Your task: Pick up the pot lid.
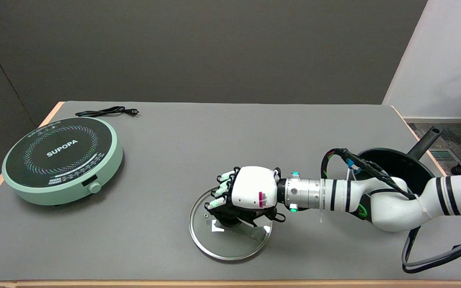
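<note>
A round glass pot lid with a metal rim lies flat on the grey table, near the front edge and a little right of centre. My right hand is over the lid's far half, palm down, with its fingers curled around the black knob at the lid's middle. The knob is mostly hidden under the hand. The lid's rim still looks level on the table. The white right arm reaches in from the lower right.
A mint-green induction cooker with a black top stands at the left, its black power cord lying behind it. A black pot with a long handle sits at the right edge, partly behind my arm.
</note>
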